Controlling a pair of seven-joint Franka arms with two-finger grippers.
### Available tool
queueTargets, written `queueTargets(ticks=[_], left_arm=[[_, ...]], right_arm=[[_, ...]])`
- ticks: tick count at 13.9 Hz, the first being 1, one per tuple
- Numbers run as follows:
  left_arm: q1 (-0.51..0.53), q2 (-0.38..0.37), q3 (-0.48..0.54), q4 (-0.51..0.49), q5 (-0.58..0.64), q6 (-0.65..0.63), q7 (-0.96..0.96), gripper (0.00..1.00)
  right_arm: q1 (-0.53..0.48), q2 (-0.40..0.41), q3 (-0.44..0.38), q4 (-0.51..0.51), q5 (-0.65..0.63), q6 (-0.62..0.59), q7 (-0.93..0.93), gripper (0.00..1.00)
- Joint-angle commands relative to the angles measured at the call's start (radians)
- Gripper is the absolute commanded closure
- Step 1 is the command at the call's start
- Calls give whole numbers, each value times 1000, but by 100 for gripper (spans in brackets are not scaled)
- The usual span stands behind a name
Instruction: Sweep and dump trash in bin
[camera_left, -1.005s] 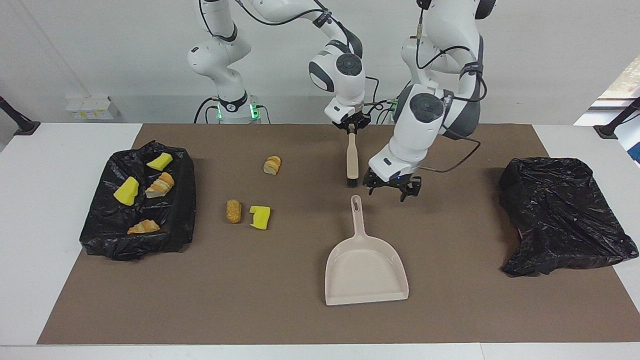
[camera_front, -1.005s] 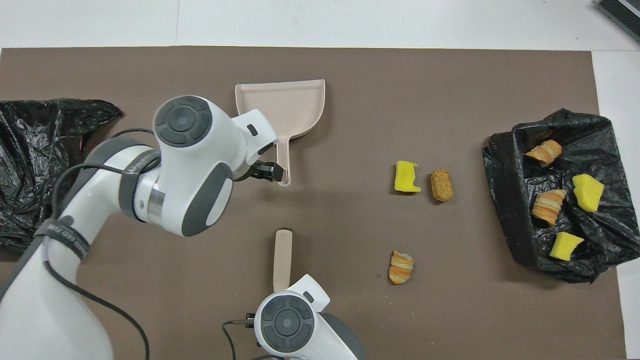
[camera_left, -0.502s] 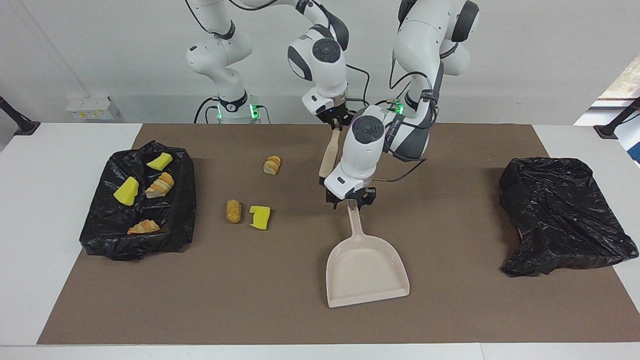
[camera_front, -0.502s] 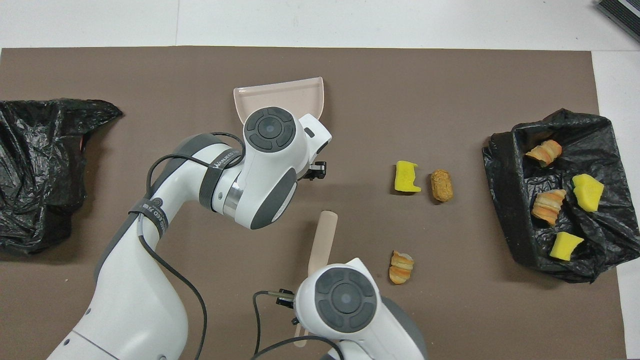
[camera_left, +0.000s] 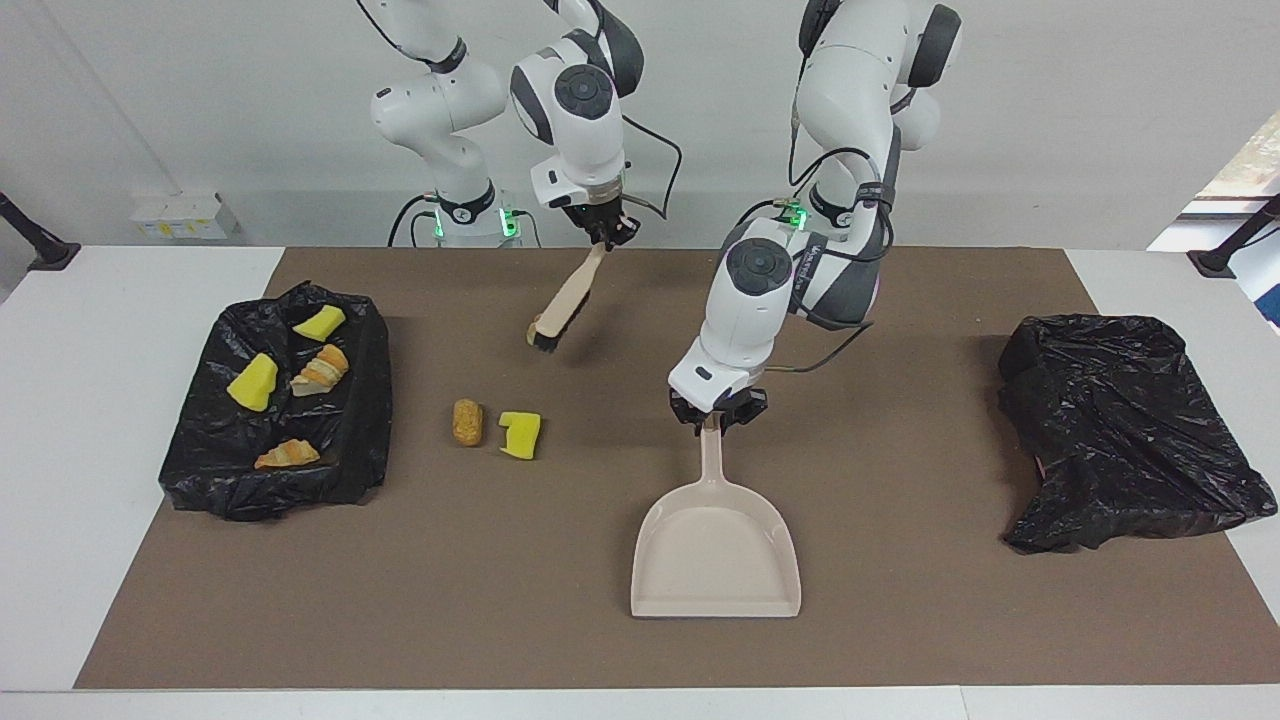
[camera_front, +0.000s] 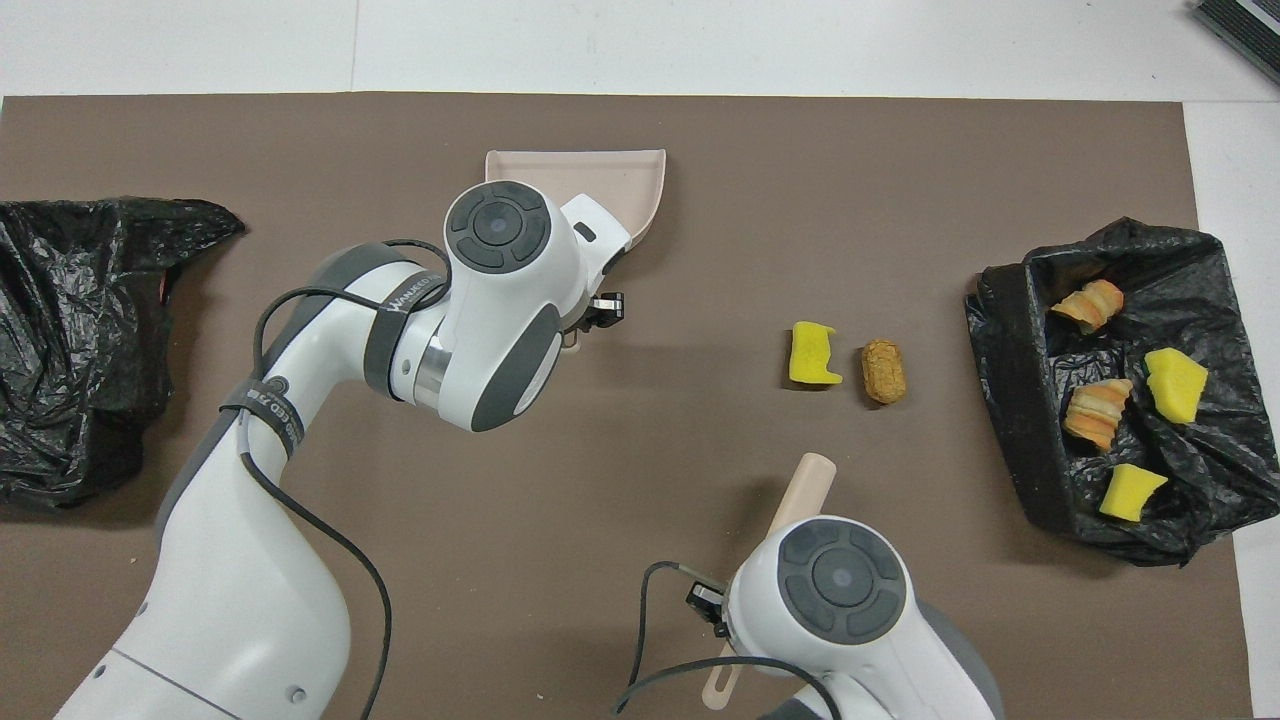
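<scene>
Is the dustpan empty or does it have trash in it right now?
Empty. The dustpan shows only its bare beige floor, while three loose pieces, a yellow wedge, a brown chunk and a pastry mostly hidden by the brush, lie on the mat.

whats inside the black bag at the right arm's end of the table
Four pieces of trash lie in the open black bag: two yellow wedges and two pastry chunks. Anything under the bag's folds is covered.

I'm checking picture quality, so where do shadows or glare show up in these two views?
Facing view: soft shadows on the mat beside the brush and dustpan; bright window patch at the edge. Overhead view: the bin liner glints; the left arm hides most of the dustpan; a soft shadow lies by the yellow wedge.
</scene>
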Motion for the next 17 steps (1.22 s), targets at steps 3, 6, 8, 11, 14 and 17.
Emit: queueTargets(ticks=[3,6,8,11,14,17], left_arm=[[26,-71,-2,-52,1,-14,79,100],[47,-95,-3,-141,1,50,90,80],[47,-92,-3,-189,1,107,88,77],[52,-82,-2,-172,-1,132,88,31],[79,-71,-3,-157,1,191,91,30],[79,-43,-3,-154,-7,244,90,49]], right_arm=[[-80,-132,15,-169,1,-30,51,100],[-83,-131,17,-219,59,17,6,100],[-71,-105,18,-222,79,79,-27,100],[-37,-30,17,-205,102,177,-70,100],[-52,68,15,-83,109,188,-138,100],[-110,166,15,46,110,193,-197,100]])
